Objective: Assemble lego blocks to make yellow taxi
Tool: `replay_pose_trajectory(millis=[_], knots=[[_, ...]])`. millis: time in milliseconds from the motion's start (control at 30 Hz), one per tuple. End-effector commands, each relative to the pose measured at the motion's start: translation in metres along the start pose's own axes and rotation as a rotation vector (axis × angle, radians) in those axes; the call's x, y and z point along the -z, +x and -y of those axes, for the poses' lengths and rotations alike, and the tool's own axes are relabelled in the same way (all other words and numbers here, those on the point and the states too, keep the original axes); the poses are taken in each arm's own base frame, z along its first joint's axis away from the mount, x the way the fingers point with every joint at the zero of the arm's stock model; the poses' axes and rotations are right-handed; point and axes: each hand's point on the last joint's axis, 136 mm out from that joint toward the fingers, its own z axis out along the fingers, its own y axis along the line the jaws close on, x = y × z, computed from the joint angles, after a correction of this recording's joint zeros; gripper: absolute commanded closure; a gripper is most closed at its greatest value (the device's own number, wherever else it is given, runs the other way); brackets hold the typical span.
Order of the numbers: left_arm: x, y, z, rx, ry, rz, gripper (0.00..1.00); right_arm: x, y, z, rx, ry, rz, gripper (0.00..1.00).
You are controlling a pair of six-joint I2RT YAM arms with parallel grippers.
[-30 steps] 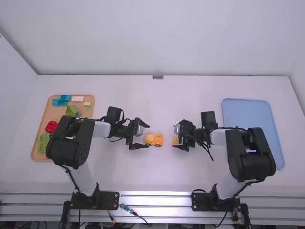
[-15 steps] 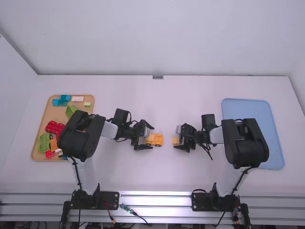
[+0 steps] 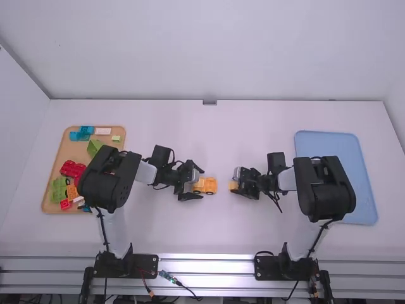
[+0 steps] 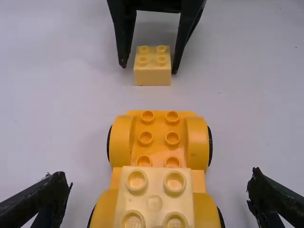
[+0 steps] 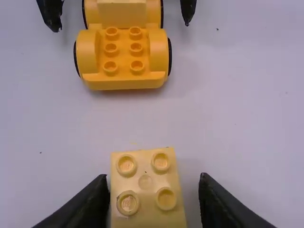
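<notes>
Yellow block (image 5: pixel 145 190) inside open hand (image 3: pixel 235 183)

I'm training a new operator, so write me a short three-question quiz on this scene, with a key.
1. True or false: the right gripper is open, its fingers on either side of a loose yellow block.
2. Where are the red blocks? A) blue tray; B) wooden tray; C) on the car base.
3. Fill in: the ____ gripper is open around one end of the car base.
Key: 1 true; 2 B; 3 left.
</notes>
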Motion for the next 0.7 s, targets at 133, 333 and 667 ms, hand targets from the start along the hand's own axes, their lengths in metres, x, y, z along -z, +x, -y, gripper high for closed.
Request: replay_pose_trajectory(millis=[133,333,667], knots=[[-0.0021,0.0041,-0.0002,0.024,-0.001,-0.018,0.01,-0.0019,-0.0011,-0.0062,-0.013,-0.022,0.025,0.42],[-0.0011,0.0047,-0.001,0.025,-0.004,-0.019,0.01,-0.0017,-0.005,-0.0074,-0.013,-0.03,0.047,0.42],[-0.0023,0.0028,0.0005,0.023,0.003,-0.012,0.01,-0.0017,-0.0032,-0.0075,-0.021,-0.029,0.037,0.6]])
